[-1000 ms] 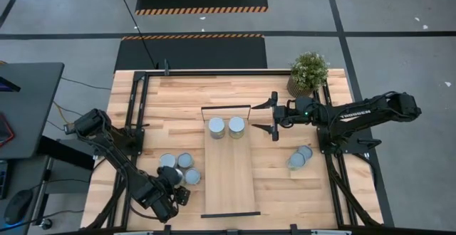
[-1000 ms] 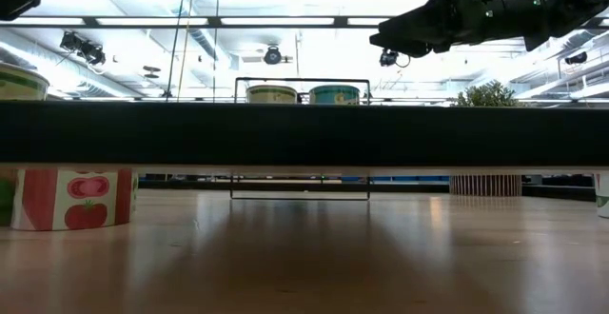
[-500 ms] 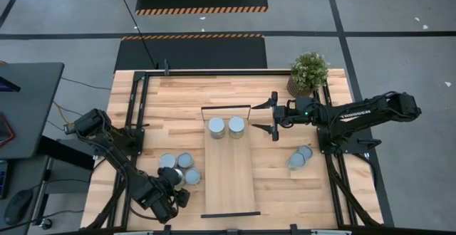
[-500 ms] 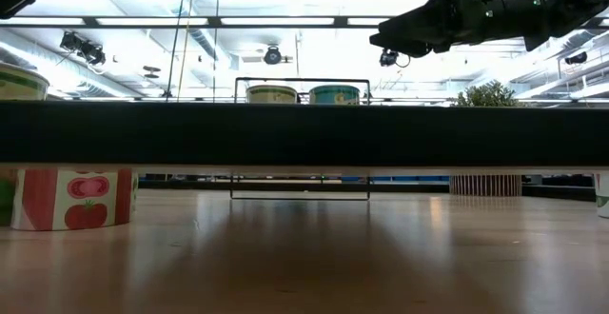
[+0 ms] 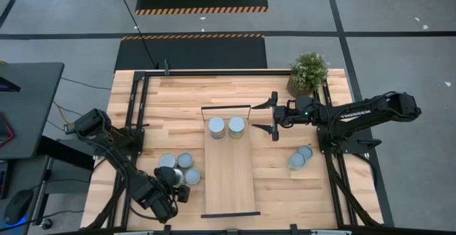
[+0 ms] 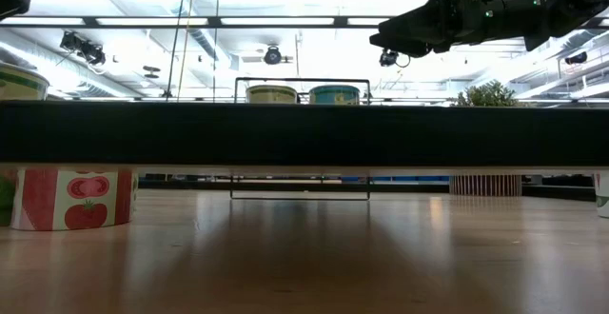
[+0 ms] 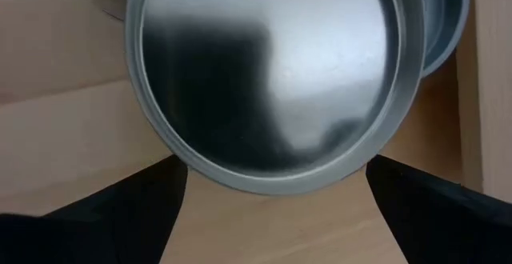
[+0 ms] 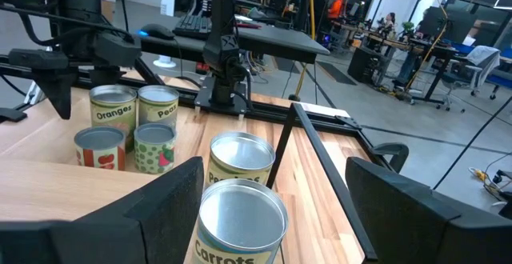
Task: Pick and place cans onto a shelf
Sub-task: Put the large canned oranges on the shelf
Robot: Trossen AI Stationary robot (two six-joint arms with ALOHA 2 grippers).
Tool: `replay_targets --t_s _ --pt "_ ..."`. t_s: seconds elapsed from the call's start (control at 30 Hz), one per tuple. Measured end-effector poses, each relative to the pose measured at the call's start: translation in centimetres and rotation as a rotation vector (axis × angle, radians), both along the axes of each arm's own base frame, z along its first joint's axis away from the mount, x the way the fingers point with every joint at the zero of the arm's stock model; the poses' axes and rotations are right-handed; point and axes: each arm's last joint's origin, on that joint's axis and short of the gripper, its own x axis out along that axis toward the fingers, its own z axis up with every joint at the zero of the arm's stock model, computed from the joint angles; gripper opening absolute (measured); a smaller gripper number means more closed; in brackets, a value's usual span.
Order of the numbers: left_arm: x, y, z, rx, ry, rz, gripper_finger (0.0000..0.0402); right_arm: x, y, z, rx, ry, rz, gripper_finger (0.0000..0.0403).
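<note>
The pale wood shelf (image 5: 229, 174) lies in the middle of the table. Two cans (image 5: 216, 127) (image 5: 236, 126) stand on its far end. They also show in the right wrist view (image 8: 240, 216). A cluster of cans (image 5: 184, 161) stands left of the shelf. My left gripper (image 5: 173, 180) is open above the cluster's nearest can (image 7: 272, 72), one finger on either side of it. My right gripper (image 5: 273, 117) is open and empty, raised just right of the shelf's far end. Two more cans (image 5: 299, 157) stand on the table right of the shelf.
A potted plant (image 5: 308, 71) stands at the far right corner. Black frame bars (image 5: 135, 121) run along the table's left and right sides. Bare wood lies at the far left and on the shelf's near half.
My left gripper has stayed in place over the nearest can of the left cluster. My right gripper has kept still.
</note>
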Motion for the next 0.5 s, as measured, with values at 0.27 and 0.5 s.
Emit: replay_targets --t_s 0.27,0.5 --pt "0.6 0.9 0.0 0.078 0.0 -0.068 0.0391 0.0 0.0 0.0 0.0 0.0 0.0 0.0313" --pt "1.2 1.7 0.0 0.101 0.018 -0.08 0.0391 0.0 0.0 0.0 0.0 0.0 0.0 0.0313"
